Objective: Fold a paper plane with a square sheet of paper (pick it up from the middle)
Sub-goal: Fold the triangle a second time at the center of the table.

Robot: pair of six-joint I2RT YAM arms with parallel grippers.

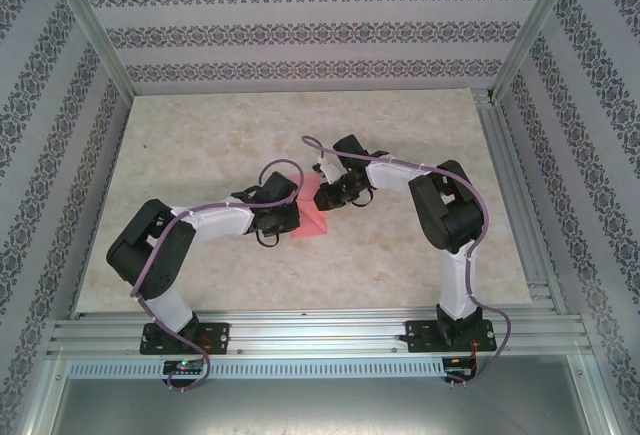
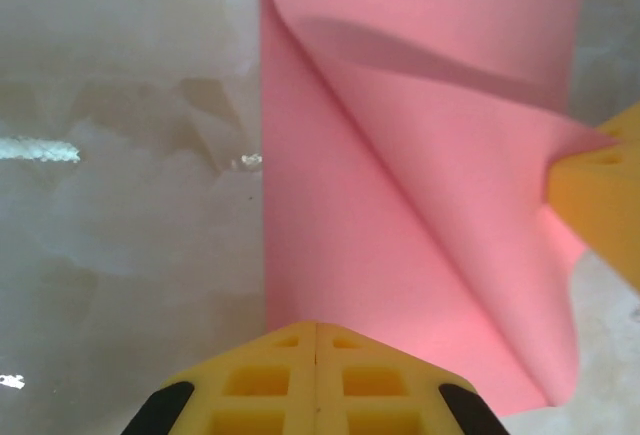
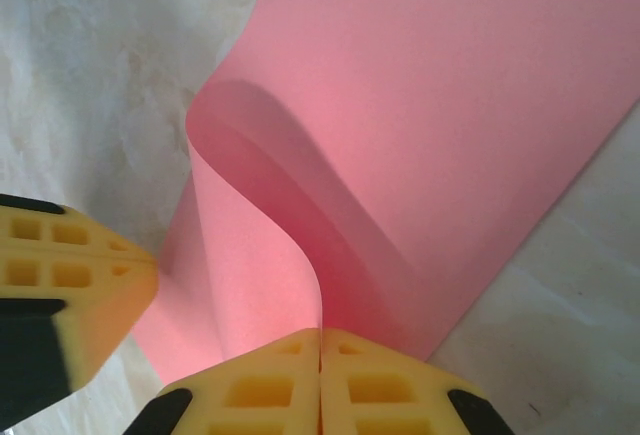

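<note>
The left gripper (image 2: 317, 340) is clenched, its two yellow fingertips meeting right at the near edge of the square sheet of paper (image 2: 340, 255). Whether paper is caught between them cannot be told. The right gripper (image 3: 320, 347) is also clenched, and here the curled edge of the sheet runs straight into the seam between its fingertips, so it is pinching the paper.

There is one sheet, plain pink-red. Most of it lies flat on the marbled table (image 2: 120, 205), while one flap is lifted and rolled over the flat part in a soft curve. It rises to a point at the right gripper's yellow finger (image 2: 600, 205), seen from the left wrist at the sheet's right side. From the right wrist, one finger (image 3: 70, 285) of the left gripper touches the sheet's left edge.

From above, the two arms reach in from either side of the sheet, and their wrists cover much of it. Patterned walls (image 1: 320, 35) stand well beyond the sheet, and an aluminium rail (image 1: 320, 330) lies on its near side.
</note>
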